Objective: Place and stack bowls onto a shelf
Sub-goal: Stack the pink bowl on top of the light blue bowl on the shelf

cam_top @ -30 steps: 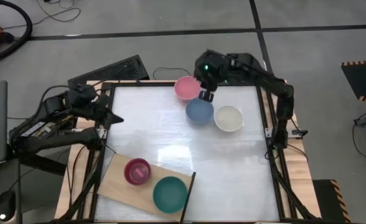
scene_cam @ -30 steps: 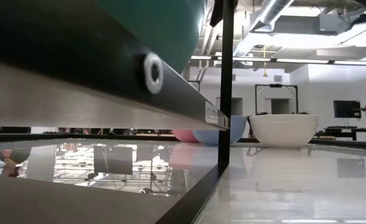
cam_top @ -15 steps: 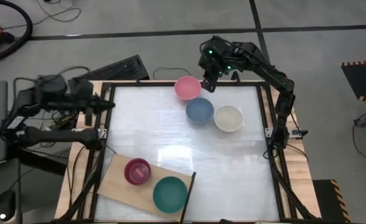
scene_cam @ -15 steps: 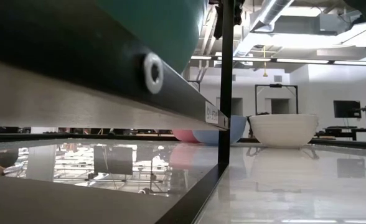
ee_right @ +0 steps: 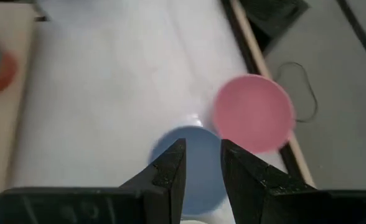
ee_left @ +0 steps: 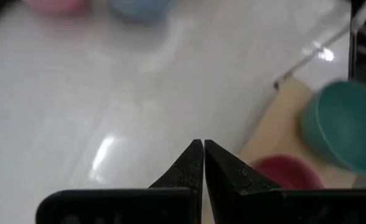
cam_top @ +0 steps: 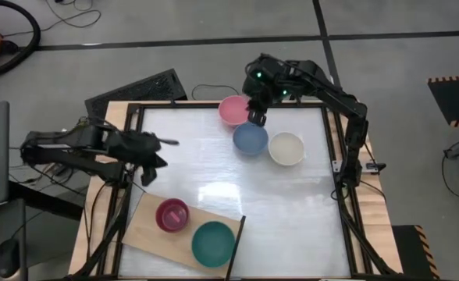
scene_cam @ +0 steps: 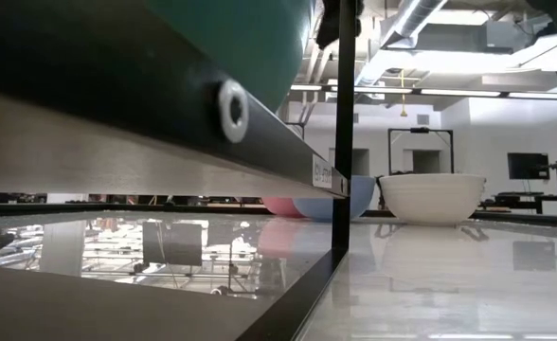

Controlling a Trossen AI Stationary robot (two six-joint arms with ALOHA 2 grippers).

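Near the table's far edge stand a light pink bowl point(cam_top: 233, 110), a slate blue bowl point(cam_top: 250, 138) and a cream white bowl point(cam_top: 286, 148), each on its base. My right gripper point(cam_top: 257, 117) hangs open above the gap between the pink bowl point(ee_right: 253, 113) and the blue bowl point(ee_right: 198, 140), its fingers point(ee_right: 170, 165) empty. The light-wood shelf point(cam_top: 147, 226) lies at the near left. It carries a magenta-topped stack point(cam_top: 172, 215) and a teal bowl point(cam_top: 213, 243). My left gripper point(cam_top: 161, 147) is shut and empty over the table's left part, and its wrist view shows the stack point(ee_left: 289, 171).
A black frame point(cam_top: 132, 156) rims the white table. A dark slotted panel point(cam_top: 136, 87) lies beyond the far left corner. The middle and the near right of the tabletop point(cam_top: 292, 218) carry nothing. In the low view the shelf's edge point(scene_cam: 165, 123) fills the left.
My left arm has swung out past the table's left edge and back in. Its shut gripper now reaches farther toward the table's right, over the white top. My right gripper went a little toward the far edge and came back above the pink and blue bowls.
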